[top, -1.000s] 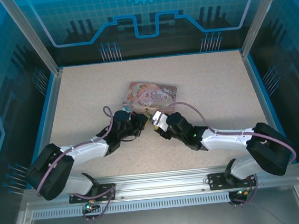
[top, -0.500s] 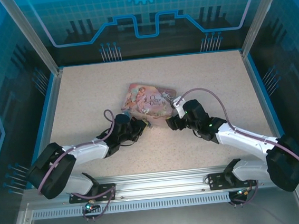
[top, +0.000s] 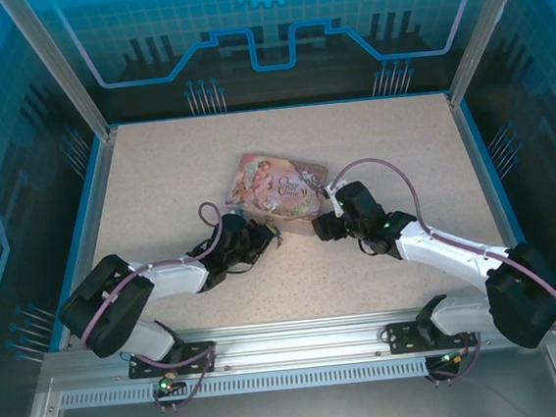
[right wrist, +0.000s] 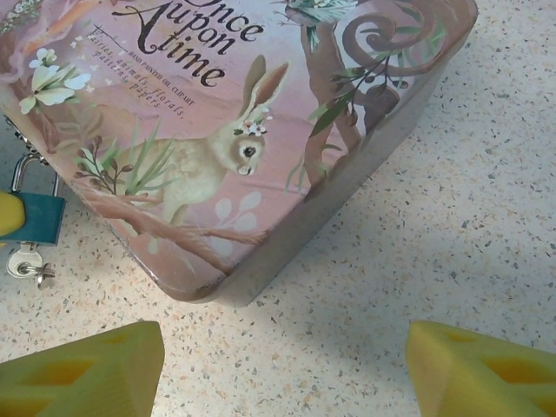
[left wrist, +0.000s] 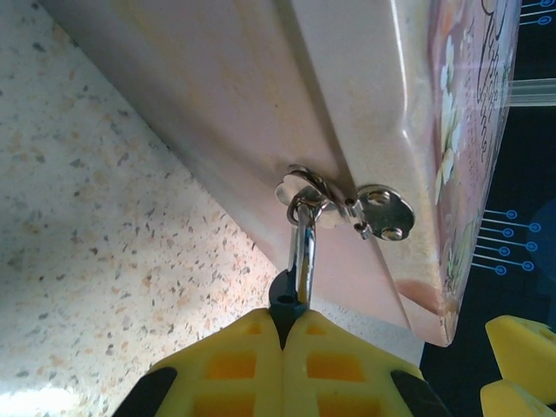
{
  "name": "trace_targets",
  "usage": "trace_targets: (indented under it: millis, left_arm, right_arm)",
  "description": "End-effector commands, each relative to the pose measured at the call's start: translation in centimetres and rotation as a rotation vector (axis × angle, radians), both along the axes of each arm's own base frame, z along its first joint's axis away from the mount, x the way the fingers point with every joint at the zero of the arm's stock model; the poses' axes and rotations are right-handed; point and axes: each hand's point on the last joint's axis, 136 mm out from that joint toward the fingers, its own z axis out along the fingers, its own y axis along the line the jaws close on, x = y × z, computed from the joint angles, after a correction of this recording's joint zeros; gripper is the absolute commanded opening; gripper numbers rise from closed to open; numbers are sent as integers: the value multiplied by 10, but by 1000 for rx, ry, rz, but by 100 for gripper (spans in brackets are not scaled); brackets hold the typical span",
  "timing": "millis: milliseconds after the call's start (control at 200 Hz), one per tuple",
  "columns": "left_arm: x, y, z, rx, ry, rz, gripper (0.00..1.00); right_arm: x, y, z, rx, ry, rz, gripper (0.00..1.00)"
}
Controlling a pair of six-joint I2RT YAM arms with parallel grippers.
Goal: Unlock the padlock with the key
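since a second earlier, the right gripper (top: pixel 321 227) has been drawn away from the padlock (left wrist: pixel 302 256) toward the right, its jaws have been spread, and the pink tin (top: pixel 281 184) has been turned slightly. the padlock is found at the near edge of the tin, hung by its thin silvery shackle through the small metal loop (left wrist: pixel 300 187) on the tin's side wall. in the left wrist view its long axis is seen running straight out from the left gripper (left wrist: pixel 284 334) to that loop, shackle end toward the tin and teal body end toward the fingers. in the right wrist view the same axis is seen upright in the picture, with the shackle pointed up at the tin and the body below it. the key (right wrist: pixel 23 263) is seen at the bottom end of the body, touching it, its round silvery head pointed away from the tin; whether it is seated in the keyhole cannot be told. the left gripper's yellow jaws are clenched on the padlock's body, with only a dark sliver of it left showing between them. the right gripper's jaws are released and set wide apart over the speckled table (right wrist: pixel 391 243), just beside the tin's rounded corner, with nothing between them. in the top view the two grippers are seen facing each other below the tin, near but apart.
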Motion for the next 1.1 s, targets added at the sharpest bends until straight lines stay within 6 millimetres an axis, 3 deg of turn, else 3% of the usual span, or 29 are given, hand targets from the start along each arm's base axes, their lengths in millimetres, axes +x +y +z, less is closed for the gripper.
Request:
trace_targets:
  millis: [0,105,205,395,585,730,860,991,1096]
  left_arm:
    - [-4,14,-31,137,66,15,0]
    - [-1,15,-32,221,60,3,3]
    - [1,18,-28,354,52,-14,22]
    - [5,9,-17,404,5,-40,29]
    - [6,3,25,367,-96,-54,40]
    - [3,28,74,404,-184,-43,54]
    - [10,65,111,401,-224,1,81]
    - [32,105,128,381,-227,38,98]
    - [61,119,127,309,-205,4,99]
  right_arm:
    - [6,-6,1,-14,12,-43,74]
    - [6,-8,0,-23,9,-48,74]
    - [7,-12,0,-42,3,-57,75]
    - [7,-19,1,-72,-10,-69,75]
    - [8,-17,3,-49,1,-49,77]
    - [8,-10,10,1,4,-30,84]
    - [13,-5,19,207,67,-62,94]
    - [22,-1,22,394,174,-101,100]
    - [33,-2,17,445,234,-128,100]
